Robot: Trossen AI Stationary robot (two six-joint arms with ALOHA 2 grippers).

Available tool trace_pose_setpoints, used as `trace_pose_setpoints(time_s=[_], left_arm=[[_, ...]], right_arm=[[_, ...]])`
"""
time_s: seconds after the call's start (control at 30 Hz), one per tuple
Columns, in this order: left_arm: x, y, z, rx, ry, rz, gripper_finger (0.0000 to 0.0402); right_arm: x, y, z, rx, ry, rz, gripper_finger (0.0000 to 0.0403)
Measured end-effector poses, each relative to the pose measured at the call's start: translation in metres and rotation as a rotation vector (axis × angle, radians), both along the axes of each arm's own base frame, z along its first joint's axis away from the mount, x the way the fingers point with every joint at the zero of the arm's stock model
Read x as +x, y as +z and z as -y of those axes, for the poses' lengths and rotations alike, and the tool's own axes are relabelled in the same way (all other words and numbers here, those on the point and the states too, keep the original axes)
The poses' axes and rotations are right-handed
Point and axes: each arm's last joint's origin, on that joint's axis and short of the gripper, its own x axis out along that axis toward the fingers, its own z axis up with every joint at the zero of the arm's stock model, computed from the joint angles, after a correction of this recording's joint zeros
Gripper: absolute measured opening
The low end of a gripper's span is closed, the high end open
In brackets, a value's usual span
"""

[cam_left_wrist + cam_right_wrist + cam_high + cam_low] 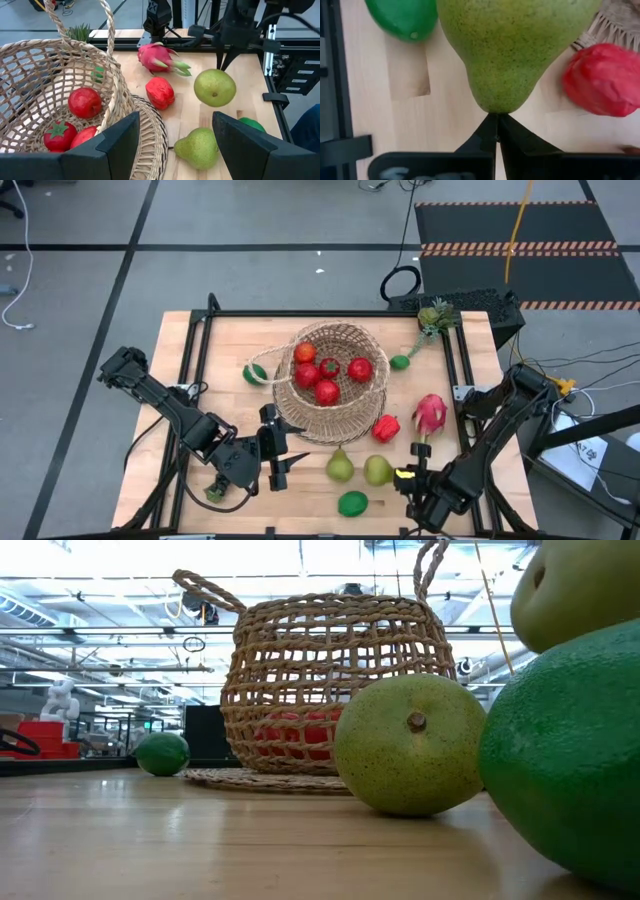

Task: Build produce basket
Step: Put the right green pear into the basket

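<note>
The right pincer [496, 120] is closed on the narrow stem tip of a green pear [512, 47], which hangs clear above the table [190, 380], well short of the basket [335, 385].

Hazard: the hold covers only the tip. I judge that any swing or quick turn could slip the pear free; it would roll among the loose fruit.

The left pincer [172, 142] waits open beside the basket, holding nothing. A crossing path risks contact.

No readable text, label, brand or number is found on anything in these views (a white sheet [585, 452] beside the table is seen, its marks illegible).
</note>
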Motion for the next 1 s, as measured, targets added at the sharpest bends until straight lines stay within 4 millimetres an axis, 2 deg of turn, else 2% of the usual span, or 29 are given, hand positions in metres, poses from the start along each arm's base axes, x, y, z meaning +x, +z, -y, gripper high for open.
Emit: trace_pose_setpoints(time_s=[0.3,0.6,0.77,1.0], left_arm=[[0.000,0.000,0.000,0.001,0.000,-0.001,0.0250],[-0.002,-0.004,-0.004,0.042,0.025,-0.041,0.0250],[0.005,-0.001,-0.010,-0.067,0.100,0.017,0.0250],[0.009,0.003,-0.012,-0.237,0.179,0.098,0.0250]], right_arm=[[0.012,0.010,0.006,-0.080,0.072,0.064,0.0000],[0.017,0.012,0.012,-0.207,0.266,0.043,0.0000],[0.021,0.014,0.016,-0.306,0.248,0.118,0.0000],[0.015,0.012,0.009,-0.245,0.310,0.058,0.0004]])
